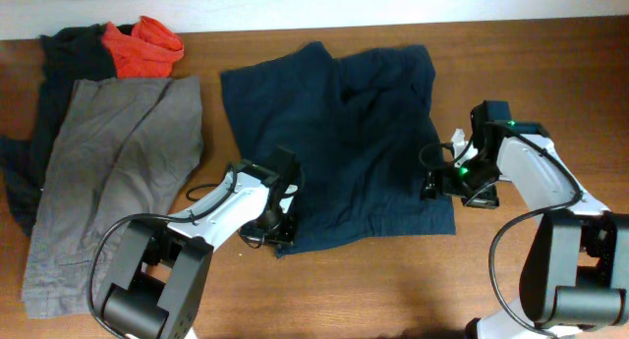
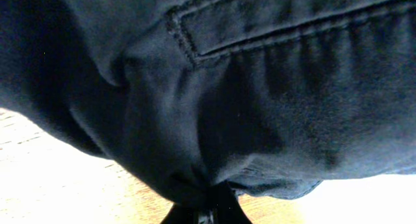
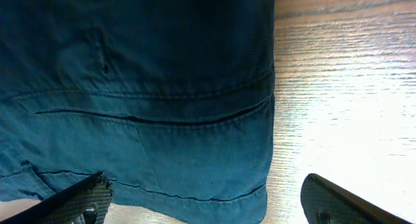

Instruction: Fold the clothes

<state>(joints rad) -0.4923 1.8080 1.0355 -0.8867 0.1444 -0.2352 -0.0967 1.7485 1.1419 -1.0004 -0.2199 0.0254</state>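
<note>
Fingers of the left gripper (image 2: pixel 208 214) are pressing together on a bunched fold of the navy shorts (image 1: pixel 344 142), and the cloth is puckering right where it's going into the tips. From overhead that gripper is sitting at the lower left edge of the shorts, which are lying spread out and wrinkly in the middle of the wooden table (image 1: pixel 393 290). Right gripper (image 3: pixel 205 195) is doing the opposite: its fingers (image 3: pixel 84 195) are standing wide apart, gripping nothing, with the hemmed corner of the shorts lying flat on the wood between them. Can't tell if the tips are touching the cloth. Overhead it's sitting at the right edge of the shorts, near the lower right corner. Over on the left a grey piece (image 1: pixel 118 172) is lying flat just beside the shorts, a black piece (image 1: pixel 64 59) is peeking out around it, and a red-orange piece (image 1: pixel 142 46) is sitting crumpled at the top
</note>
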